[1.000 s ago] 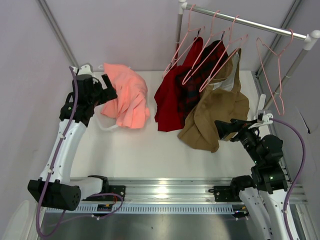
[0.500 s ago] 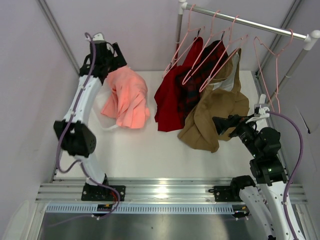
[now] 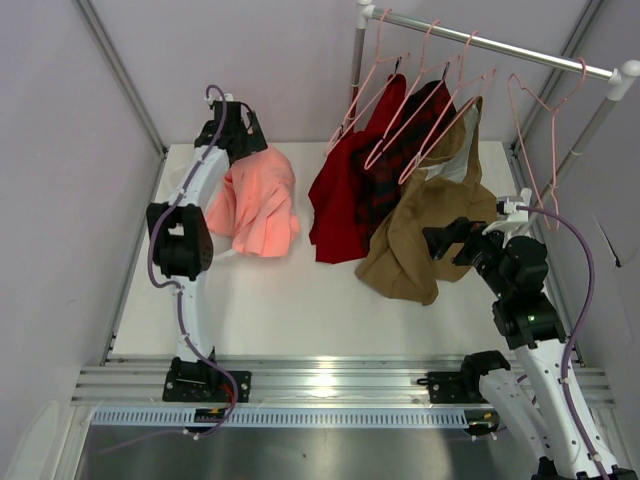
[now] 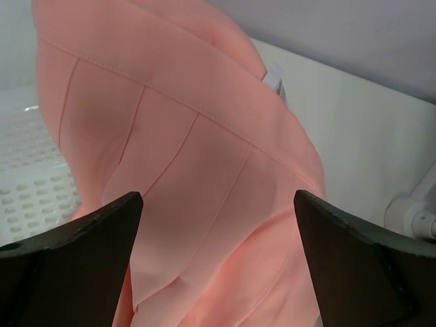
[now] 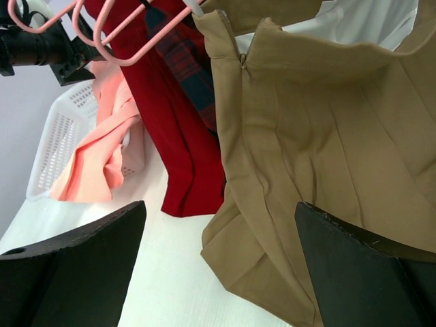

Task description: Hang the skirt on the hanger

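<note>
Your left arm has swung from the near-left side of the salmon heap out to the back of the table, so the left gripper (image 3: 238, 128) now sits over the top edge of the skirt (image 3: 258, 200). The skirt lies bunched in a white basket (image 5: 54, 136) at the far left. Both claws are spread wide with nothing in them. The wrist view shows pleated folds between the left fingers, but no contact that you can be sure of. If you close here you may pinch only one loose layer, and the rest will probably slide out as you lift, or the basket may be dragged along. The free hanger (image 3: 548, 150) hangs at the far right end of the rail (image 3: 500, 45), well apart from the skirt. Between them hang the dark red garment (image 3: 340, 205) and the tan garment (image 3: 430, 235), so a low carry could snag them or unhook their hangers. Your right gripper (image 3: 442, 240) hovers just beside the tan cloth and could catch a fold if it closes or advances.
</note>
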`<action>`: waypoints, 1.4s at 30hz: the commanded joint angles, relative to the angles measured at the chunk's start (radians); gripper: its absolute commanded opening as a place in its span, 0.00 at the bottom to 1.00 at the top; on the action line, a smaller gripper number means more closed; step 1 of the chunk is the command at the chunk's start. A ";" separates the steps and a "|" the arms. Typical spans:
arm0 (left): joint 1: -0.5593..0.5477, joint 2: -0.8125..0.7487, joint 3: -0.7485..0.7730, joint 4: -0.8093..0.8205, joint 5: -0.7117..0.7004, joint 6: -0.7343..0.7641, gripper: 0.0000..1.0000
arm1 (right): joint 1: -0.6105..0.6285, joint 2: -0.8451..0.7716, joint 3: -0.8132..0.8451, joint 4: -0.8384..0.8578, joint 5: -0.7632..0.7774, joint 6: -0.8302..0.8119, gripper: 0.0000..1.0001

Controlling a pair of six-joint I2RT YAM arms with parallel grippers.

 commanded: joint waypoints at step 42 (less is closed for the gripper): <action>-0.024 -1.094 -0.377 0.141 0.320 0.163 0.00 | 0.083 -0.007 0.384 -0.103 0.153 0.070 0.99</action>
